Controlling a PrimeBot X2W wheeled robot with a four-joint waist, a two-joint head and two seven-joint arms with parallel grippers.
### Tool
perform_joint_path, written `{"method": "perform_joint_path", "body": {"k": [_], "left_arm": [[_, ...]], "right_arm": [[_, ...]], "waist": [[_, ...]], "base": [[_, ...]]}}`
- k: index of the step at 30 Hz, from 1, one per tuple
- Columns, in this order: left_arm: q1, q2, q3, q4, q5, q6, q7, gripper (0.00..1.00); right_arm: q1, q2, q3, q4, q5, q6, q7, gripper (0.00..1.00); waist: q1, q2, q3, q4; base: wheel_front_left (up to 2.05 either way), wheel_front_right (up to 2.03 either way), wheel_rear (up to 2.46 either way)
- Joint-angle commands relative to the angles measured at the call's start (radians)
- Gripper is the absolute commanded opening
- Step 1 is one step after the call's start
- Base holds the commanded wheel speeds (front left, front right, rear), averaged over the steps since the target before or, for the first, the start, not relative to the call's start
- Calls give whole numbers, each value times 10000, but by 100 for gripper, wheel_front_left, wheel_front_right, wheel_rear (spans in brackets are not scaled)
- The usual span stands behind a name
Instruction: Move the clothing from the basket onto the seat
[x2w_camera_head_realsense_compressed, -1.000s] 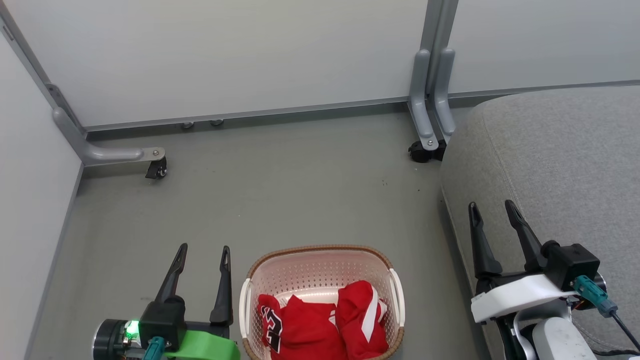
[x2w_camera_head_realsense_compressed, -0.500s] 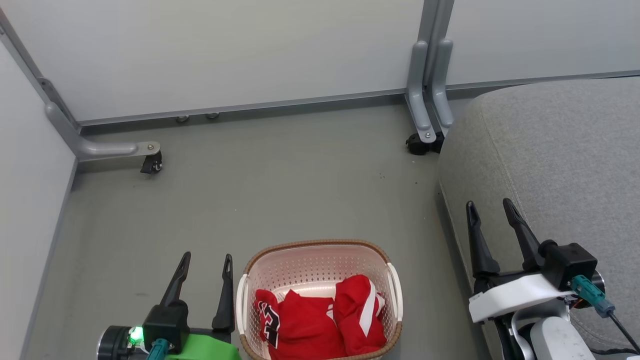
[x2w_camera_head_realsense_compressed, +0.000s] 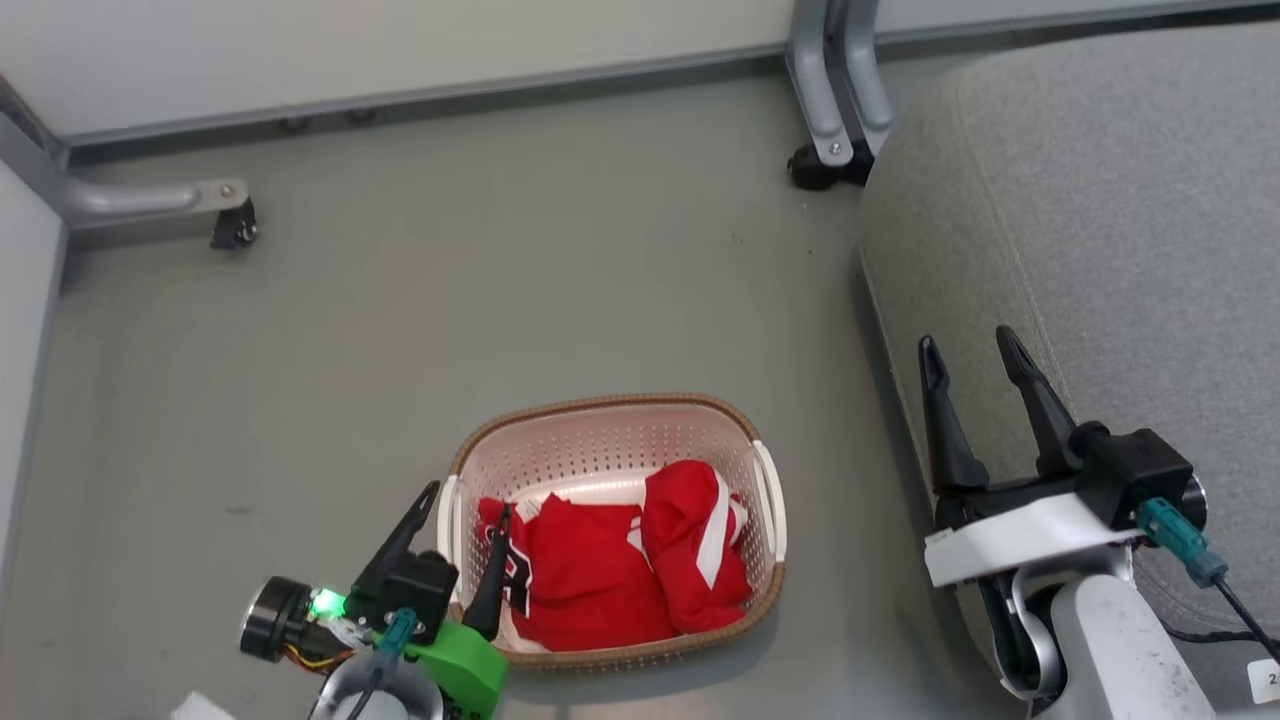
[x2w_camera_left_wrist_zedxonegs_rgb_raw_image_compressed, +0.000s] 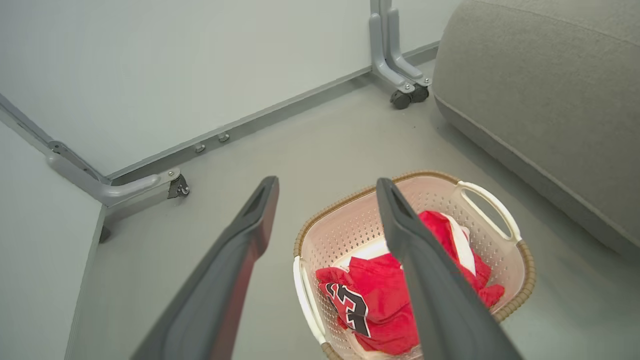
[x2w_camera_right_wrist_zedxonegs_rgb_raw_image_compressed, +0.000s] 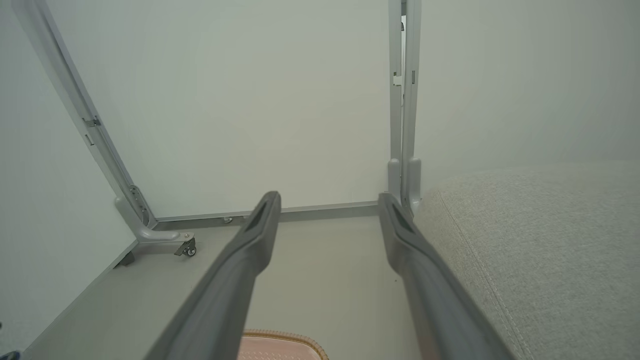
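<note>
The basket (x2w_camera_head_realsense_compressed: 600, 404), cream with a brown rim, stands on the grey floor left of the seat (x2w_camera_head_realsense_compressed: 1100, 250). The red clothing (x2w_camera_head_realsense_compressed: 600, 580) lies bunched inside, numerals showing on its left side. My left gripper (x2w_camera_head_realsense_compressed: 468, 500) is open at the basket's left handle, one finger over the rim and the other outside it. In the left wrist view that gripper (x2w_camera_left_wrist_zedxonegs_rgb_raw_image_compressed: 326, 181) hangs above the basket (x2w_camera_left_wrist_zedxonegs_rgb_raw_image_compressed: 525, 272) and clothing (x2w_camera_left_wrist_zedxonegs_rgb_raw_image_compressed: 380, 305), touching neither. My right gripper (x2w_camera_head_realsense_compressed: 966, 340) is open and empty over the seat's left edge; the right wrist view shows it (x2w_camera_right_wrist_zedxonegs_rgb_raw_image_compressed: 328, 196) beside the seat (x2w_camera_right_wrist_zedxonegs_rgb_raw_image_compressed: 540, 240).
Pale partition walls close off the back and left. Their grey metal feet with castors stand on the floor at the far left (x2w_camera_head_realsense_compressed: 228, 215) and by the seat's far corner (x2w_camera_head_realsense_compressed: 825, 165). Open grey floor (x2w_camera_head_realsense_compressed: 500, 280) stretches beyond the basket.
The head camera has tilted down, shifting the whole picture up. My left gripper has swung right from beside the basket to over its left rim. The right gripper keeps its place by the seat.
</note>
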Motion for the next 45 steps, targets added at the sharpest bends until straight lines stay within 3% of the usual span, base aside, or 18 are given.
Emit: {"method": "perform_joint_path", "body": {"k": [1,13,22,45], "left_arm": [[-557,225,-189,375,268,-99,-5,100],[-3684,1463,-2439,3398,1705,-449,-8,100],[-5499,2201,-4522,4945,2842,-656,-7,100],[-8128,1697,-6831,8099,3700,-831,287,100]], "right_arm": [[-288,-13,26,-79,-60,1,-32,100],[-1265,-9,-90,-394,195,1,-32,100],[-1630,-3,-163,-487,320,1,-32,100],[-2192,-5,288,-972,1187,1,-32,100]], "waist": [[0,0,1553,-445],[0,0,4175,-1153],[0,0,5363,-1419],[0,0,6988,-2082]], "base": [[0,0,0],[0,0,0],[0,0,0],[0,0,0]]}}
